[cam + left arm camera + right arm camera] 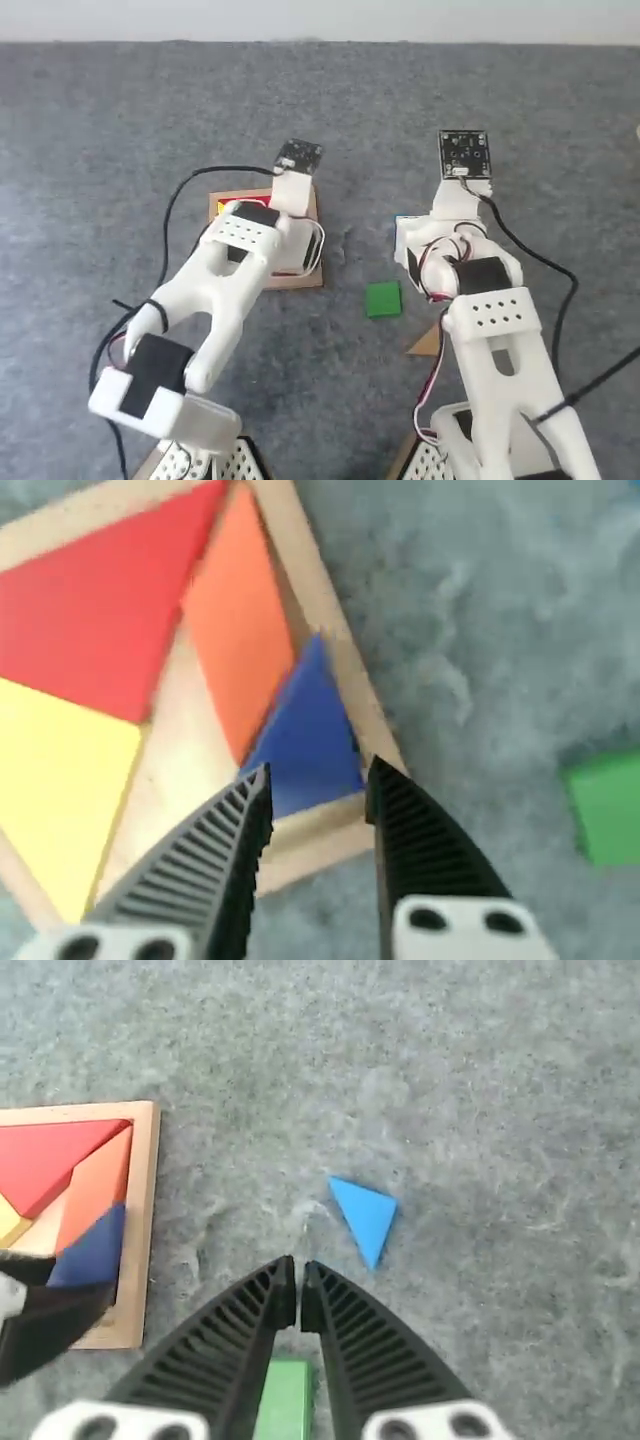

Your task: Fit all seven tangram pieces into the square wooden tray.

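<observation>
While left hand hovers, fingers apart, over dark blue triangle at tray corner, right hand sits closed, empty, above green square. Red piece, yellow piece, orange piece in tray. Loose on surface, right of tray: green square, light blue triangle, tan triangle. Roughly half done.

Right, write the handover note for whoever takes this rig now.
Left tool: open, above the dark blue triangle at the tray corner.
Right tool: shut, empty, over the carpet by the green square.
Done: red piece, orange piece and yellow piece lie in the tray. The dark blue triangle is there too; can't tell if it's flat.
Left: green square, light blue triangle and tan triangle, all on the carpet.
</observation>
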Available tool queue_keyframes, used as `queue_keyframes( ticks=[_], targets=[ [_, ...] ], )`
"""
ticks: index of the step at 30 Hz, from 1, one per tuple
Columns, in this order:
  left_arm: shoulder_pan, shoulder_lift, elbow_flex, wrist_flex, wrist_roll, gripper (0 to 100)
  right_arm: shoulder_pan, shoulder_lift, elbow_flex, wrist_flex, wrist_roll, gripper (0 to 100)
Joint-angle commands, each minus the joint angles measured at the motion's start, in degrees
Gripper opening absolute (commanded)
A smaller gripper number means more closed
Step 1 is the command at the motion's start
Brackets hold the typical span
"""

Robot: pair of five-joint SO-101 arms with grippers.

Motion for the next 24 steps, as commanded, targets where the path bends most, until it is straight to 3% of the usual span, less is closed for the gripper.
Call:
queue_keyframes(
  ticks=[1, 7, 12, 15, 19, 24],
  targets=[
    [-0.4, -0.4, -2.2, 4.7, -3.9, 15, 0.0, -2.4, -0.4, -1.3, 0.7, 2.0],
    [-0.1, -2.9, -2.3, 6.0, -3.8, 15, 0.1, -2.4, -0.4, -1.3, 0.7, 2.0],
    [-0.7, -13.5, -0.7, 5.9, -1.5, 15, 0.1, -2.4, -0.4, -1.3, 0.8, 2.0],
    [-5.9, -17.9, 5.1, 2.2, -1.8, 15, 0.1, -2.4, -0.4, -1.3, 0.8, 2.0],
    [-9.6, -15.4, 8.3, -2.8, -3.4, 7, 0.1, -2.4, -0.4, -1.3, 0.8, 2.0],
    [-6.1, -4.6, 1.9, -2.9, -3.3, 2, 0.1, -2.4, -0.4, -1.3, 0.8, 2.0]
  ],
)
